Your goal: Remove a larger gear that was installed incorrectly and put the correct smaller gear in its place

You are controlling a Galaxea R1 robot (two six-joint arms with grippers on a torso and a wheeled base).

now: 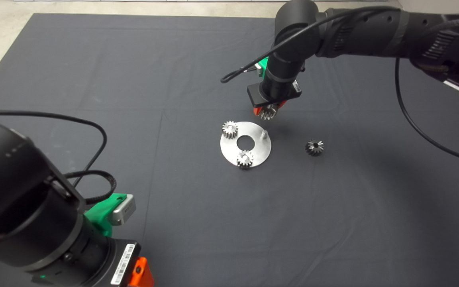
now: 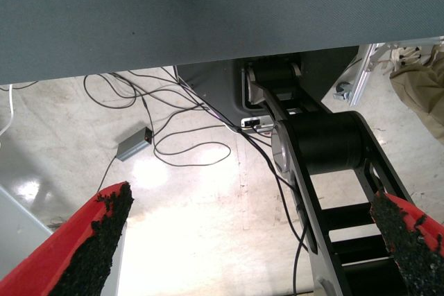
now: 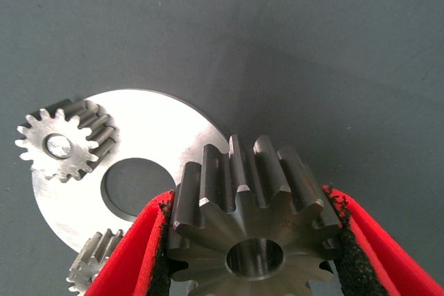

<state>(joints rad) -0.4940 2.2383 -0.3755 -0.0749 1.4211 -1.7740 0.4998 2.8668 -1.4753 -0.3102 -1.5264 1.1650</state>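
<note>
Right gripper [image 1: 268, 113] clamped on smaller gear [image 3: 253, 223], just off plate [image 1: 253, 153] at 1 o'clock. Centre bore over bare peg [image 1: 264, 134], lower level. Larger gear [image 1: 314, 147] on mat at 3 o'clock. Left gripper [image 2: 251, 199] parked, fingers apart.

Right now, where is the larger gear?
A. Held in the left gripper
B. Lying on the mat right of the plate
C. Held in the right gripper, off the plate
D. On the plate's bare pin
B: the larger gear lies on the mat right of the plate, whose pin stands bare.
</note>
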